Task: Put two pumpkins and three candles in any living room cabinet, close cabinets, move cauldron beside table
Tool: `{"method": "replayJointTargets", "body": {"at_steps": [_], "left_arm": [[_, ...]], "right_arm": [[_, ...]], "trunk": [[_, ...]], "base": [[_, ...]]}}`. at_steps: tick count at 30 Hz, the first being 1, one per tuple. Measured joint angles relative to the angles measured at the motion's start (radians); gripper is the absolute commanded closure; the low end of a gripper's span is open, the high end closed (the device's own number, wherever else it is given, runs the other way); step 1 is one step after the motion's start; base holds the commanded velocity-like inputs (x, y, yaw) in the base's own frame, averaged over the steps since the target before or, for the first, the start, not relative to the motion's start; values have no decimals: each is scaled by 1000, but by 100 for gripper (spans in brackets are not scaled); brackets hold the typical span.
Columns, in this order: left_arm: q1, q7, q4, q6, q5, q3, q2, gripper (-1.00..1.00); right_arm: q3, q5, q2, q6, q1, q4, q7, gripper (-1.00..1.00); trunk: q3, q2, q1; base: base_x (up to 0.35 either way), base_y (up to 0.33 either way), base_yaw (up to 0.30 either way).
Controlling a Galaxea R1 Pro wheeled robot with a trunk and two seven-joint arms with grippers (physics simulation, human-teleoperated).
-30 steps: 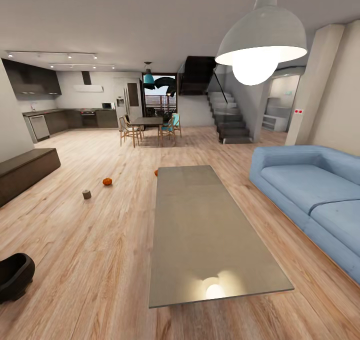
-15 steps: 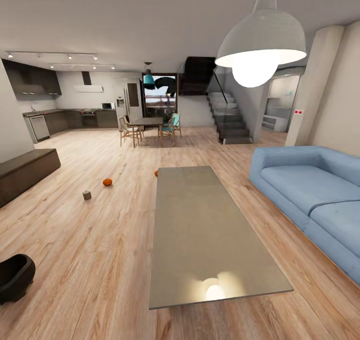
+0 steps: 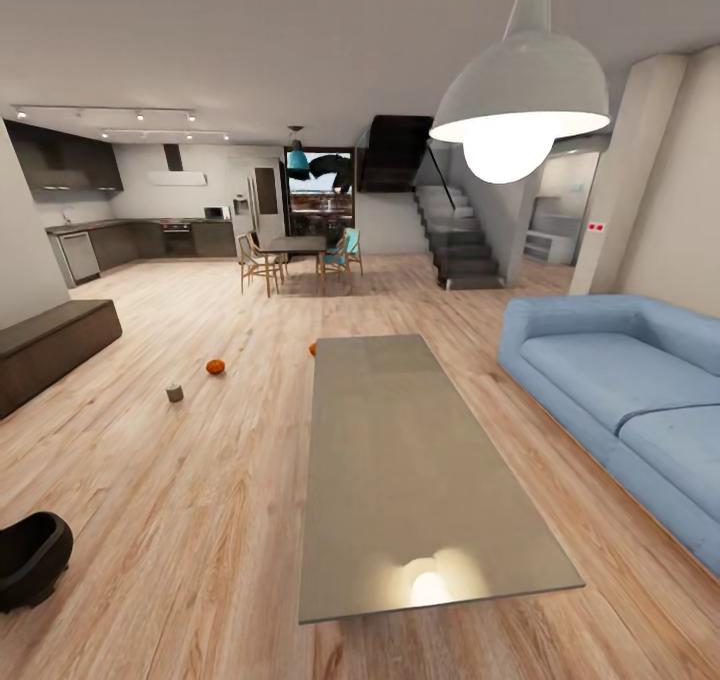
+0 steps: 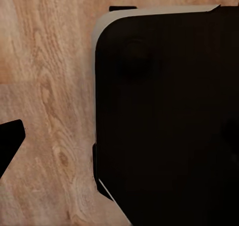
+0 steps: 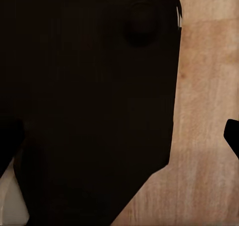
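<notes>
Grippers' state I can't tell; it's on approach, and next wants the candle [image 3: 174, 393] or nearest pumpkin [image 3: 215, 366]

left wrist view: broad matte-black robot body panel with pale rounded edge [image 4: 164, 116] close under camera; small black wedge tip [image 4: 10, 141] at frame edge, apart from panel. right wrist view: same sort of dark panel [image 5: 89, 101]; another black tip [image 5: 232, 133] at edge. pincer opening cannot be judged in either view.
</notes>
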State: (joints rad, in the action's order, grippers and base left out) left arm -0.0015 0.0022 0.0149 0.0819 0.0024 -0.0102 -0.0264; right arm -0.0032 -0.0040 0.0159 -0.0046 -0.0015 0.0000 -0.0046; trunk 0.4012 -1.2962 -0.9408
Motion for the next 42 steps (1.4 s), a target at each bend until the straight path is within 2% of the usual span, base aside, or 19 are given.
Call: {"method": "replayJointTargets", "body": {"at_steps": [4, 13, 28, 33, 42], "left_arm": [[0, 16, 7, 3, 1, 0, -5, -100], [0, 84, 25, 36, 1, -1, -4, -100], [0, 88, 27, 36, 2, -2, -3, -100], [0, 88, 27, 36, 2, -2, -1, -100], [0, 87, 27, 37, -2, 2, 2, -100]], "right_arm": [[-2, 0, 7, 0, 0, 0, 0, -100], [2, 4, -2, -4, 0, 0, 0, -100], [0, 1, 3, -20, 0, 0, 1, -100], [4, 9, 9, -17, 0, 0, 1, -100], [5, 10, 10, -17, 0, 0, 2, -100]], "trunk": [[-13, 28, 15], [-41, 91, 50], [-88, 196, 107], [-103, 231, 126], [-104, 231, 127]], "base": [[0, 0, 0], [0, 0, 0], [-27, 0, 1], [-5, 0, 155], [0, 0, 263]]}}
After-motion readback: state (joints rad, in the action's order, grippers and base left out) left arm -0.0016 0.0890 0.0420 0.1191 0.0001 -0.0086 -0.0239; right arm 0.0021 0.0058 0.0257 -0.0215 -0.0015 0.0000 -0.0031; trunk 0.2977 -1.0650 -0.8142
